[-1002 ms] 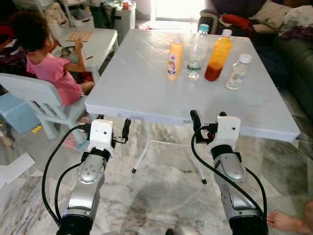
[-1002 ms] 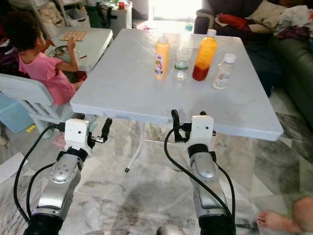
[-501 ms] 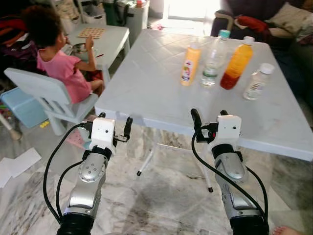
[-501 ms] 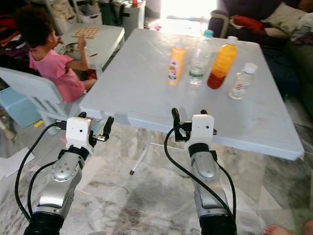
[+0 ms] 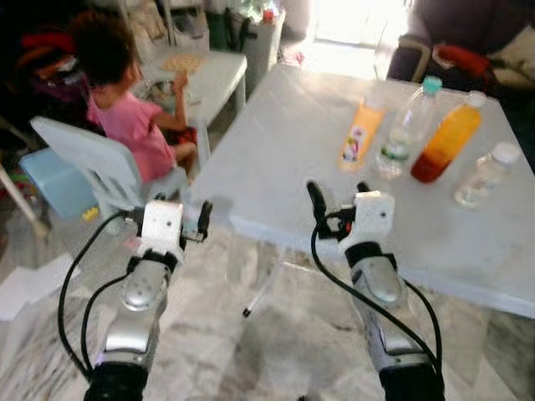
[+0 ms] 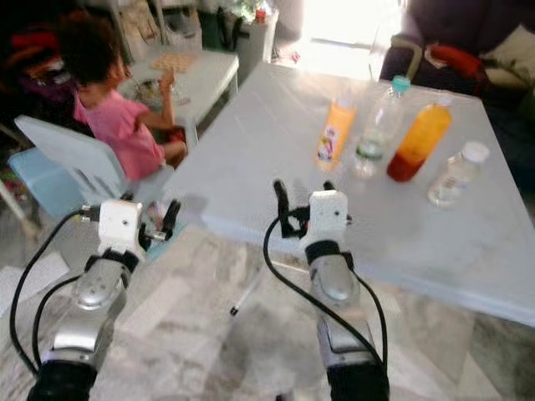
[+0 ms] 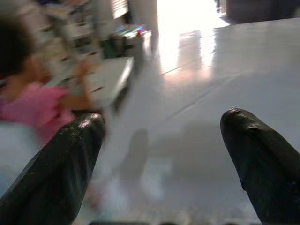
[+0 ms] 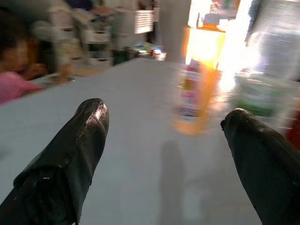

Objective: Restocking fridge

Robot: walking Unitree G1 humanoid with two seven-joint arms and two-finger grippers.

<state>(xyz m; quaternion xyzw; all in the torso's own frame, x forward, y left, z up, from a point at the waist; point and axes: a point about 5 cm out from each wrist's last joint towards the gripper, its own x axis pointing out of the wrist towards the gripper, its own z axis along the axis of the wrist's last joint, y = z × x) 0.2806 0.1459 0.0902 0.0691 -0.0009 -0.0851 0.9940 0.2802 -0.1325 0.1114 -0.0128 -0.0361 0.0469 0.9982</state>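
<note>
four bottles stand on the white bench (image 5: 284,159), far side: one yellow-orange squeeze bottle (image 5: 357,138), one clear bottle with teal cap (image 5: 405,127), one bottle of orange liquid (image 5: 445,140), one small clear bottle (image 5: 482,175). left pincer (image 5: 194,224) and right pincer (image 5: 336,194) both spread, empty, near edge.

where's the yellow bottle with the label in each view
Left eye: yellow bottle on the table, leftmost of the row.
Right eye: same spot, left of the clear bottle.
Right wrist: blurred, ahead between the open fingers.
Left wrist: I can't find it.
Shared landmark: the white table.
</note>
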